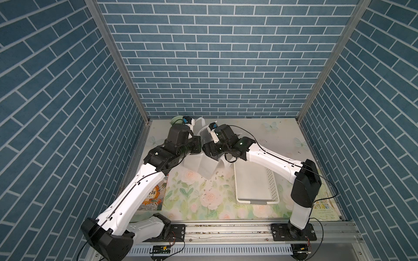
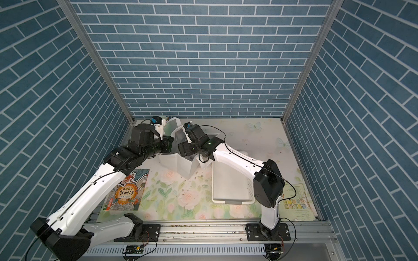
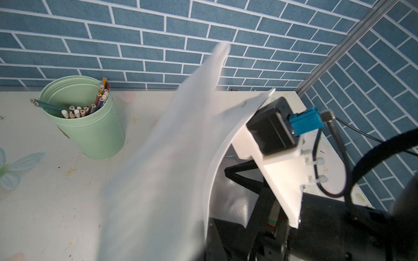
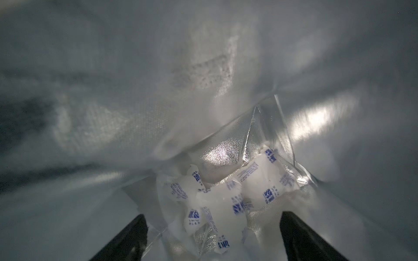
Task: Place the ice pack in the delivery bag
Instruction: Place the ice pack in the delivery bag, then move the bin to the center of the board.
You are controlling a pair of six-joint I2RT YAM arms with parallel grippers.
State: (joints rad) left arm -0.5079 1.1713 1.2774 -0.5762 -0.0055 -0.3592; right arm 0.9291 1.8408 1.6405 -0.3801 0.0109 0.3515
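Observation:
The white delivery bag (image 1: 204,166) (image 2: 174,163) stands at the back centre with both arms reaching over it. The right wrist view looks down inside its silver foil lining (image 4: 221,153). The ice pack (image 4: 226,201), a bunch of white pouches with blue print, lies loose on the bag's bottom. My right gripper (image 4: 214,237) is open above it, its black fingers (image 4: 126,239) spread wide and touching nothing. My left gripper holds the bag's white wall (image 3: 176,158), which rises straight from its jaws. It is shut on that rim.
A white perforated basket (image 1: 253,180) (image 2: 228,180) lies right of the bag. At the back left stands a green cup of pencils (image 3: 83,117) (image 1: 176,119). A picture book (image 2: 126,192) lies front left, a printed sheet (image 2: 296,203) front right.

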